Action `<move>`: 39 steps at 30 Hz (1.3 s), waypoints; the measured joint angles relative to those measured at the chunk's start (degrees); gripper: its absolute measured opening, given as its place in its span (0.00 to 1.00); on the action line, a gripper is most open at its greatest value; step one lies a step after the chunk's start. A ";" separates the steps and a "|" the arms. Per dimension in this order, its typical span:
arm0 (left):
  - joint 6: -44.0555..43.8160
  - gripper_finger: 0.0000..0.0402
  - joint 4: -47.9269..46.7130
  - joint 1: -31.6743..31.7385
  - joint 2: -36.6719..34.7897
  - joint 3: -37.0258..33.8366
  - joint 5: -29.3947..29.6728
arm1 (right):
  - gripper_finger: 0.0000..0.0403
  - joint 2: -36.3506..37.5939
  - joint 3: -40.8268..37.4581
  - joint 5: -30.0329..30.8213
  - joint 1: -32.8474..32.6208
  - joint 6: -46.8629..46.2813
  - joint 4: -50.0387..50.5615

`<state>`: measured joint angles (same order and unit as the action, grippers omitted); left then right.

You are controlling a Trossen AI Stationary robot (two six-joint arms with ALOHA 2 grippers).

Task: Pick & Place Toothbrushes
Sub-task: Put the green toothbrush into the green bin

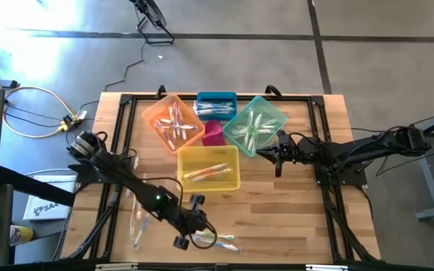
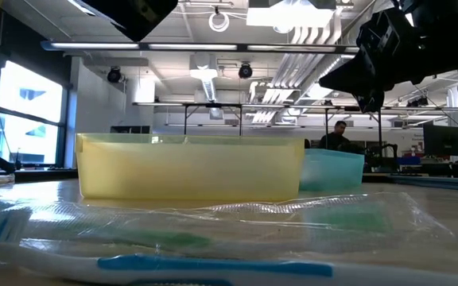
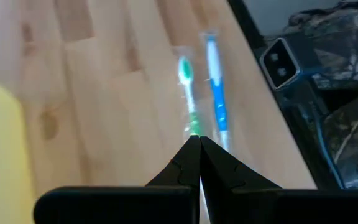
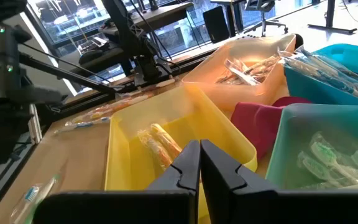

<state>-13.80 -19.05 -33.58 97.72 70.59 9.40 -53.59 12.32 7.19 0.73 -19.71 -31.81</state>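
Wooden table (image 1: 292, 218) with a black frame; yellow bin (image 1: 209, 168) sits mid-table, used as landmark below.

Bins, all translucent: orange bin (image 1: 173, 120) behind the yellow bin toward the left arm's side, blue bin (image 1: 215, 105) straight behind it, green bin (image 1: 255, 125) behind toward the right arm's side, small magenta bin (image 1: 213, 133) just behind the yellow bin, wedged among the others.

Left arm reaches across the near side of the table; left gripper (image 3: 199, 144) is in front of the yellow bin, near the table's front edge, fingers clenched tip to tip. Tips hover well above the handle ends of two wrapped brushes; neither is pinched.

Right gripper (image 1: 278, 154) hangs above the table just beside the yellow bin, next to the green bin, clenched with nothing in it.

Toothbrushes: thin, whitish handles, clear wrappers.
- Green-accent toothbrush (image 3: 189, 93) and blue-accent toothbrush (image 3: 215, 87) lie side by side on the wood in front of the yellow bin.
- Loose toothbrushes (image 1: 136, 222) on the table in front of the yellow bin, toward the left arm's side.
- Orange/yellow-accent toothbrushes (image 4: 160, 144) inside the yellow bin.
- Green-accent pile (image 1: 253, 128) in the green bin.
- More toothbrushes (image 1: 176, 124) in the orange bin.
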 joint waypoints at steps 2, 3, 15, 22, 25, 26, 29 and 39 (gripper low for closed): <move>0.00 0.00 1.79 -0.38 0.81 -0.01 -0.03 | 0.01 -0.01 0.00 0.03 -0.02 -0.21 0.04; 0.00 0.00 2.11 -0.38 0.91 -0.02 -0.03 | 0.01 -0.01 0.00 0.01 -0.04 -0.52 0.04; -3.03 0.00 2.81 -0.20 1.86 -0.03 0.05 | 0.01 -0.01 0.00 0.35 -2.63 -2.55 0.33; -3.03 0.00 2.50 -0.18 4.52 -0.10 -0.02 | 0.01 -0.01 0.00 0.82 -4.47 -2.53 -0.11; -3.08 0.00 2.37 -0.18 5.12 -0.12 -0.47 | 0.01 -0.01 0.00 0.82 -4.91 -2.50 -0.09; -3.21 0.00 2.88 -0.18 5.37 -0.09 -0.93 | 0.01 -0.01 0.00 0.83 -5.06 -2.50 -0.09; -2.63 0.00 2.51 -0.18 5.49 -0.12 -1.15 | 0.01 -0.01 0.00 1.59 -5.38 -2.48 -0.09; -3.44 0.21 2.70 -0.16 5.50 -0.09 -1.13 | 0.01 -0.01 0.00 1.87 -5.38 -2.48 -0.07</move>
<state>-17.24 -16.35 -33.74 103.22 70.50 8.28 -53.60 12.32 9.06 -4.64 -22.20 -31.89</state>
